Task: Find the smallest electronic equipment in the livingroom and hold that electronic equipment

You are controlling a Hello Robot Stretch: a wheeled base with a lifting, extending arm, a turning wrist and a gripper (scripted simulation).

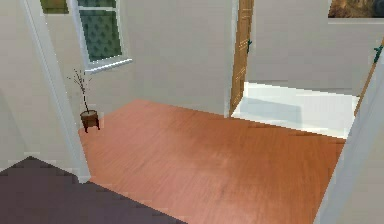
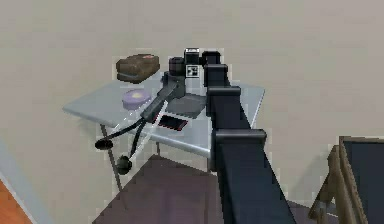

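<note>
Where the orange wood floor (image 1: 220, 160) meets the wall (image 1: 180, 50) in the forward view, a little brown pot (image 1: 90, 119) holds a few thin bare twigs (image 1: 81, 85). In the arm side view, a round lilac thing (image 2: 135, 98) like a small dish sits on the table (image 2: 92, 106), just beside the claw (image 2: 113, 155), on its far side. If anything is in that dish, it is too small to tell.

The arm (image 2: 238, 150) is a long, dark, square bar. It goes up from the bottom edge and out over the table. At its end are two white squares (image 2: 190, 58) with black marks. From there the claw's dark body slants down toward the arm side view's left. Its two thin fingers (image 2: 104, 145) end in little round tips, out past the table's near edge. The claw has hold of nothing.

A small flat black thing (image 2: 173, 123), shaped like a phone, lies on the table just beside the claw's body, between the claw and the arm. A lumpy brown thing (image 2: 138, 67) sits farther out than the claw, at the table's back edge. The table top is smooth, flat and pale grey, on thin legs.
</note>
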